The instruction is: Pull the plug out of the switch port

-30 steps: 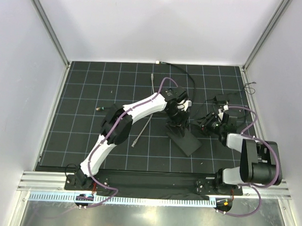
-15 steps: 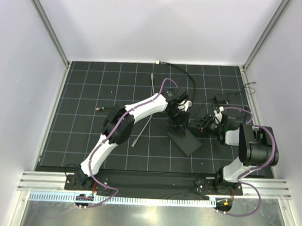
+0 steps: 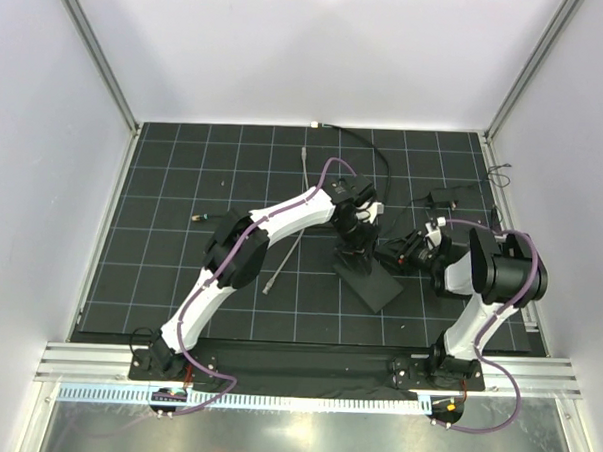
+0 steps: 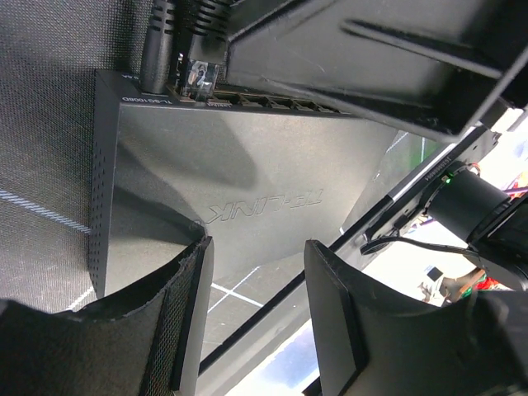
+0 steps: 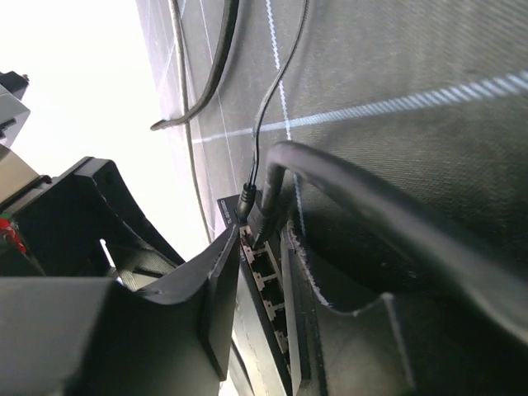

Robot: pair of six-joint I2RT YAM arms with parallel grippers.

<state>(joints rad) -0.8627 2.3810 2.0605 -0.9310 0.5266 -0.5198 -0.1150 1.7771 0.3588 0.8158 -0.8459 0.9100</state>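
Note:
The switch (image 3: 374,281) is a flat black box lying on the mat, and its port row (image 5: 268,285) faces my right gripper. The plug (image 5: 264,219) sits in the end port on a black cable, beside a thinner cable's round barrel connector (image 5: 245,198). In the left wrist view the plug (image 4: 198,76) shows a clear end at the box's far edge. My left gripper (image 3: 353,248) is open over the box's top face (image 4: 247,157). My right gripper (image 3: 393,258) is open, with its fingers (image 5: 216,305) on either side of the port row and their tips just short of the plug.
A thin grey cable with a metal tip (image 3: 285,253) lies left of the switch. The black cable (image 3: 370,149) arcs to the back edge of the grid mat (image 3: 179,281). A small dark part (image 3: 441,200) and a small item (image 3: 202,218) also lie on the mat.
My right gripper has moved left toward the switch's port edge, and its arm has swung round and up. My left arm has barely moved.

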